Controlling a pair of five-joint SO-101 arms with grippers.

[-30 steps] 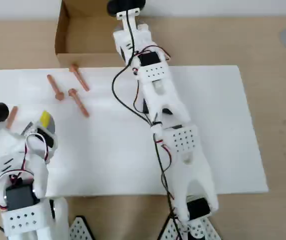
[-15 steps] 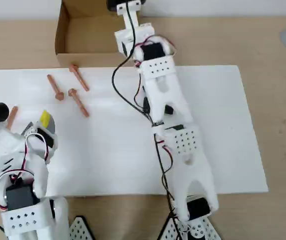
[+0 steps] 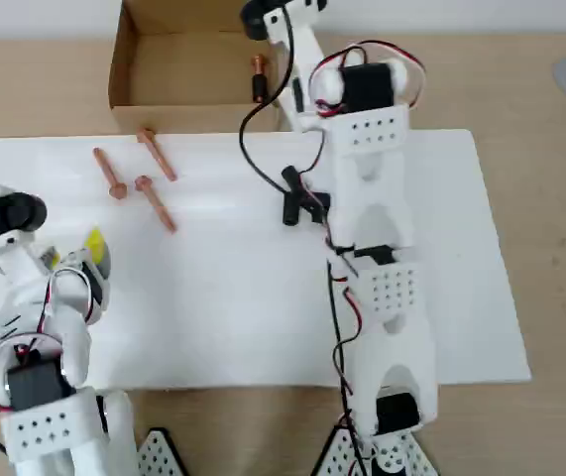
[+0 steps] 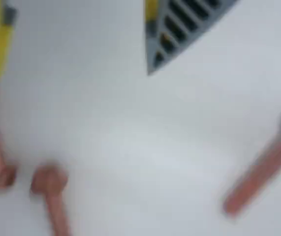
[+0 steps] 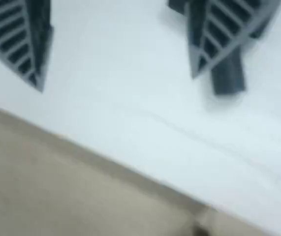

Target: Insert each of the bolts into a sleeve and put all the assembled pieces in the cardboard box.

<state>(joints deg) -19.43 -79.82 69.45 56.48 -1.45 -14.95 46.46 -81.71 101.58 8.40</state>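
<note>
Looks like a reset between rounds: one piece (image 3: 258, 79) lies in the box (image 3: 116, 69), right claw (image 5: 115, 78) gapes empty beside it, left claw (image 4: 71, 64) sits open and empty near the bolts (image 3: 154, 201), so the next job is probably pairing a bolt with one of the sleeves (image 3: 292, 210).

Pale wooden table (image 3: 550, 178) under a white board (image 3: 213, 307)
</note>
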